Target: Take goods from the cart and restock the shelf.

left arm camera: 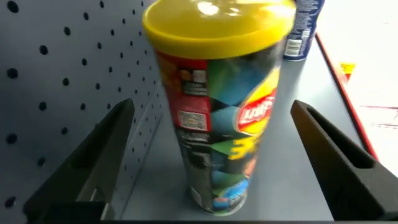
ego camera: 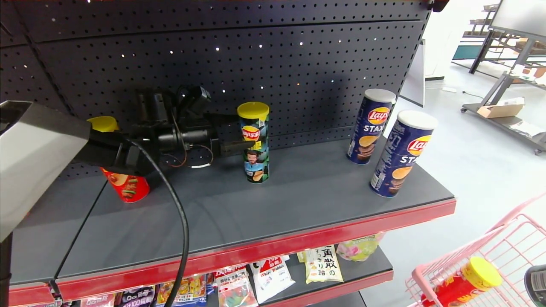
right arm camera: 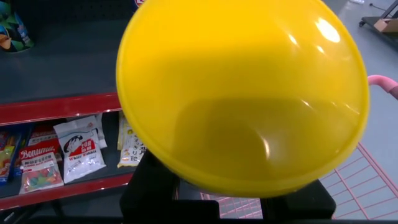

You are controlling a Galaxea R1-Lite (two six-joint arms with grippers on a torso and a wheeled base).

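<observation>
The left gripper [left arm camera: 212, 112] is spread wide, its black fingers [left arm camera: 102, 155] flanking but not touching the tall green-and-black cardboard chip can with a yellow plastic lid [ego camera: 254, 143]. The can stands upright on the dark grey metal shelf [ego camera: 264, 209], near the perforated back panel [ego camera: 298, 64]. A crooked withdrawal could clip the tall can and topple it. The right gripper [ego camera: 535, 285] grips the red yellow-lidded can [ego camera: 463, 283] in the pink wire cart [ego camera: 518, 221]

well off to the right of the left pincer [ego camera: 251, 146] lies a bright, pale grey floor [ego camera: 469, 170]; farther that way stand grey metal racks [ego camera: 507, 122], one carrying a cardboard box [ego camera: 500, 111], and a white wall [ego camera: 443, 38].
</observation>
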